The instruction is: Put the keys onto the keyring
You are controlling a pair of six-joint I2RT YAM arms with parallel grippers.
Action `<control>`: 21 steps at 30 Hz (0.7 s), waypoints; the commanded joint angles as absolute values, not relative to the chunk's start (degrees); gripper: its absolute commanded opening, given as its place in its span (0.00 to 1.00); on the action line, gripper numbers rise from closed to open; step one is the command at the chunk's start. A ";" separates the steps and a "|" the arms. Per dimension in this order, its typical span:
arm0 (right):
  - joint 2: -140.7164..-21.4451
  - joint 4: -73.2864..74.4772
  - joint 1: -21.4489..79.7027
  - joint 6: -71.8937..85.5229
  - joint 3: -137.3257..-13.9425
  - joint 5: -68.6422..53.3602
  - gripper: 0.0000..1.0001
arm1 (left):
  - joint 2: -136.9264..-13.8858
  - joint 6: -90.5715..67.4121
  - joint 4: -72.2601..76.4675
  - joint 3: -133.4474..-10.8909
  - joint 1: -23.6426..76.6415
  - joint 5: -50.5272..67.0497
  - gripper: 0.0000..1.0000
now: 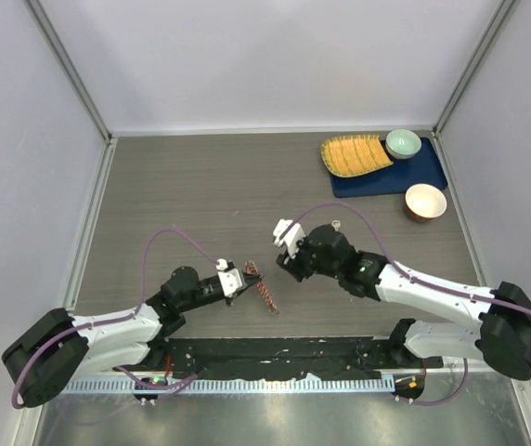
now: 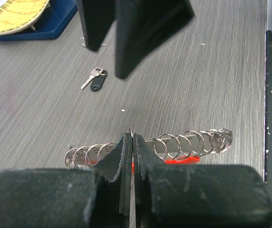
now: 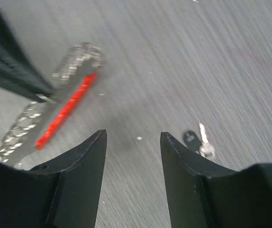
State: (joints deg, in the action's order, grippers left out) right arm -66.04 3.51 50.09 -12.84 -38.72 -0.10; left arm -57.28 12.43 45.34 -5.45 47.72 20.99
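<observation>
The keyring (image 1: 265,293) is held up off the table: a row of several silver wire loops along a bar with a long red fob; it also shows in the left wrist view (image 2: 193,142) and the right wrist view (image 3: 67,102). My left gripper (image 2: 131,137) is shut at the row's middle, with a thin metal sliver, seemingly one loop edge-on, pinched between its jaws. My right gripper (image 3: 132,137) is open and empty, hovering just beyond the keyring. A black tag (image 2: 98,83) and a plain silver key (image 2: 91,76) lie together farther off, beside the right finger (image 3: 202,145). The blue and red keys are out of view.
A yellow woven plate (image 1: 356,154) sits on a blue mat (image 1: 423,172) at the back right, with a green bowl (image 1: 403,142) and an orange bowl (image 1: 425,202). The right gripper's fingers (image 2: 136,33) hang close beside the left gripper. White walls enclose the table.
</observation>
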 commanded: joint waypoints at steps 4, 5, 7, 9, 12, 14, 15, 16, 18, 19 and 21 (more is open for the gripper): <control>-69.69 -7.38 58.09 -22.76 -38.50 -1.67 0.53 | -57.92 8.88 53.52 -6.51 47.72 19.86 0.05; -69.87 -7.99 58.53 -22.85 -38.84 -1.93 0.52 | -58.01 8.70 54.05 -6.42 47.81 19.69 0.05; -70.31 -8.26 58.80 -22.94 -39.28 -2.90 0.49 | -58.18 8.26 54.14 -6.50 47.81 19.25 0.05; -70.49 -8.26 59.06 -23.03 -39.73 -3.78 0.48 | -58.10 8.17 54.40 -6.50 47.81 19.16 0.05; -70.75 -8.17 59.24 -23.47 -40.17 -4.57 0.45 | -57.92 8.00 54.41 -6.42 47.72 19.07 0.05; -71.01 -7.74 59.24 -23.64 -40.60 -5.18 0.43 | -58.01 7.91 54.58 -6.42 47.72 19.07 0.05; -71.19 -7.56 59.24 -23.73 -40.87 -5.97 0.42 | -57.92 8.00 54.58 -6.42 47.72 18.99 0.05; -71.37 -7.38 59.24 -23.82 -41.04 -6.41 0.41 | -58.09 7.91 54.58 -6.42 47.72 18.98 0.05; -71.98 -6.42 59.24 -24.17 -41.83 -7.47 0.41 | -58.18 7.74 54.76 -6.42 47.81 18.81 0.05; -72.07 -6.33 59.33 -24.17 -42.01 -7.99 0.41 | -58.10 7.73 54.84 -6.42 47.73 18.81 0.05; -72.16 -6.24 59.33 -24.17 -42.27 -8.52 0.41 | -58.36 7.74 54.84 -6.50 47.72 18.90 0.05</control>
